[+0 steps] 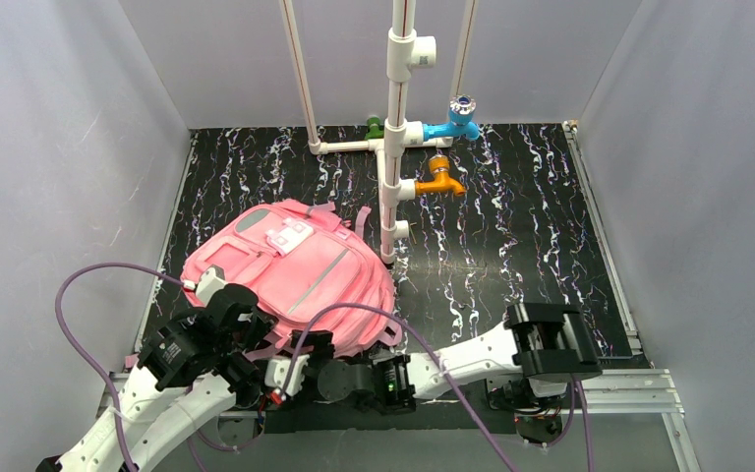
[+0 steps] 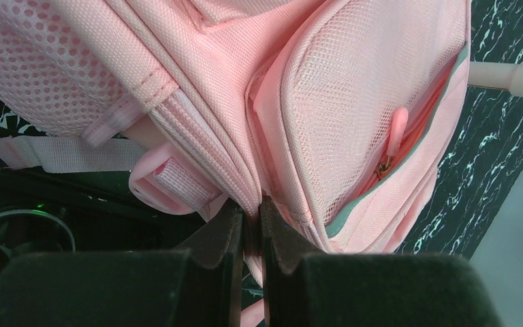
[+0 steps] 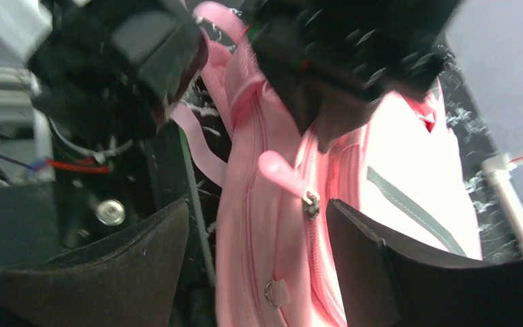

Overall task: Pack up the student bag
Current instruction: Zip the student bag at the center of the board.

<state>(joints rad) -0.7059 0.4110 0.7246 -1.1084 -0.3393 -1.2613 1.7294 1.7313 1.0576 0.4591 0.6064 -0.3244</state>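
The student bag (image 1: 295,270) lies on the bench (image 1: 531,226) toward 8 o'clock, with the left tool (image 2: 252,218) pinching a fabric fold, seemingly to steady it, and the right tool (image 3: 257,208) spread either side of the zip pull (image 3: 282,170) at its 6 o'clock edge.

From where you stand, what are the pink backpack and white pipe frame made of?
Pink backpack: woven fabric, probably nylon or polyester, matte; stitched seams and a perforated mesh pocket show. White pipe frame: looks like smooth plastic, perhaps PVC, with moulded joints.
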